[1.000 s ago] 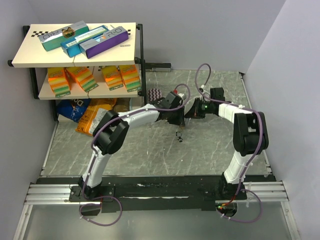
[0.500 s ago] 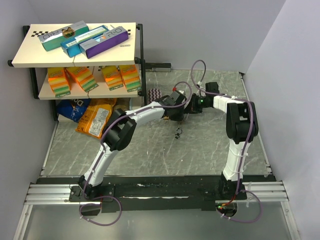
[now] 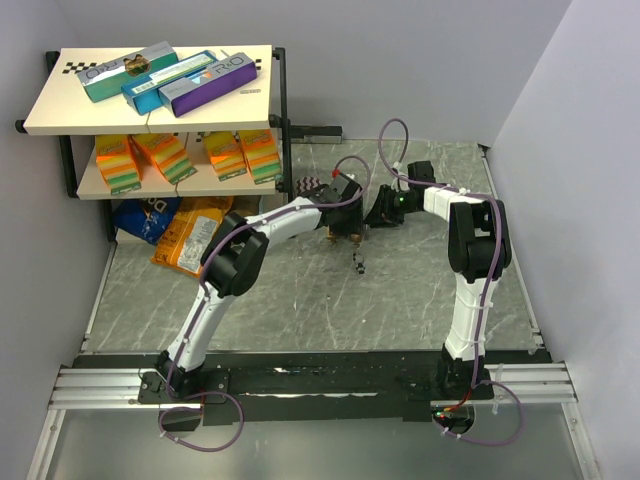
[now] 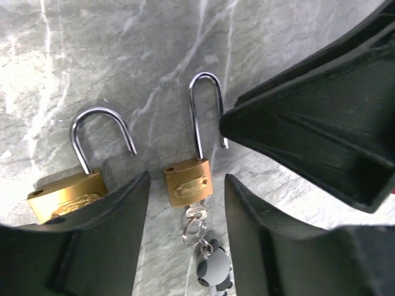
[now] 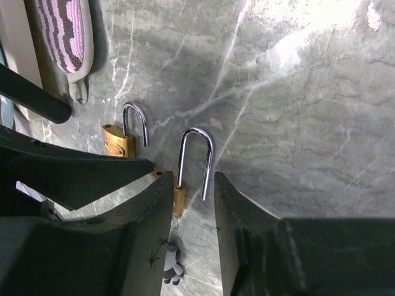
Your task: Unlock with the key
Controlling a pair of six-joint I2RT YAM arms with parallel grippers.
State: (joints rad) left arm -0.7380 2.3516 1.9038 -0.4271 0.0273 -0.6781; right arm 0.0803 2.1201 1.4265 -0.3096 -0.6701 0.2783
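Note:
A small brass padlock point(image 4: 187, 185) lies on the marble table with its shackle point(image 4: 203, 111) swung open. The silver key point(image 4: 196, 214) sits in its underside, with a ring and a grey panda charm point(image 4: 213, 271) attached. My left gripper point(image 4: 187, 179) is open, one finger on each side of the padlock body. My right gripper point(image 5: 191, 179) is open and straddles the same shackle point(image 5: 194, 157) from the opposite side. A second brass padlock point(image 4: 68, 196), also with its shackle open, lies just beside it point(image 5: 117, 140). In the top view both grippers point(image 3: 345, 225) point(image 3: 378, 214) meet mid-table, with the charm point(image 3: 359, 264) in front of them.
A purple striped cloth point(image 5: 65, 34) lies just behind the padlocks. A two-level shelf point(image 3: 150, 120) with boxes stands at the back left, with snack bags point(image 3: 185, 235) on the floor under it. Walls close in the table at the left and right.
Both grippers have moved a little back and left and opened wider around the padlock. The charm has stayed at about the same spot.

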